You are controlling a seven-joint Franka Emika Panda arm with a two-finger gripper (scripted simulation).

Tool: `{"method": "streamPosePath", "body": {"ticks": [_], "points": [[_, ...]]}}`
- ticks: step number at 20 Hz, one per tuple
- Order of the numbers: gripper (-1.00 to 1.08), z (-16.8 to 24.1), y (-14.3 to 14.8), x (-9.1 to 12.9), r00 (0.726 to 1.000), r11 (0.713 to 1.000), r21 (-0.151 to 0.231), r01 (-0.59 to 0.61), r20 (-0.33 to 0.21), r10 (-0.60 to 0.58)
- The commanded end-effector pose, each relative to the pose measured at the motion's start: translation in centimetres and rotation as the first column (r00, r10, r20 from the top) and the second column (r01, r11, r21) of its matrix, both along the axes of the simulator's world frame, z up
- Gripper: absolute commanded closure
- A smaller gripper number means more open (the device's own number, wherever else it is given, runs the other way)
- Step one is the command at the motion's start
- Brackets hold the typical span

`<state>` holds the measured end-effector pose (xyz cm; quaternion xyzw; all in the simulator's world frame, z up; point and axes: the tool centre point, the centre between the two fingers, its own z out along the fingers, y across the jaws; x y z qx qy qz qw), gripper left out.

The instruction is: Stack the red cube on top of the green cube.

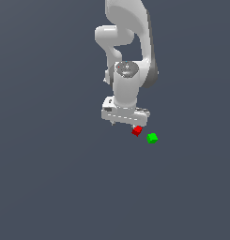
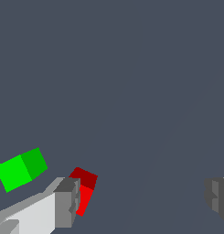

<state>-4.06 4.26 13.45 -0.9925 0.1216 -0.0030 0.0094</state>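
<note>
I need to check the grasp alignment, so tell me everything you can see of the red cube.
The red cube is a tiny, plain, bright red block with flat, unmarked faces. It lies on the dark grey floor, turned at an angle, apart from the green cube. In the wrist view it sits right beside one finger of the open gripper, partly hidden behind it, not centred between the fingers. Contact cannot be told.

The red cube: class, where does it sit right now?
In the exterior view the red cube sits just under the open tool, immediately left of the green cube.
</note>
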Motion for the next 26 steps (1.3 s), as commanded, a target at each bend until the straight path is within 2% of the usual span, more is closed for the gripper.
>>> {"method": "streamPosePath", "body": {"ticks": [1,7,15,26], "points": [[-0.92,-0.7,0.9,-0.8,0.999,0.999,-0.002,0.048,-0.001,-0.048],[-0.92,-2.5,3.1,-2.4,0.987,0.987,-0.007,0.158,-0.004,-0.158],[-0.92,-4.7,6.0,-3.9,0.957,0.957,-0.013,0.290,-0.006,-0.290],[-0.92,-6.3,8.4,-4.6,0.922,0.922,-0.018,0.386,-0.008,-0.386]]}}
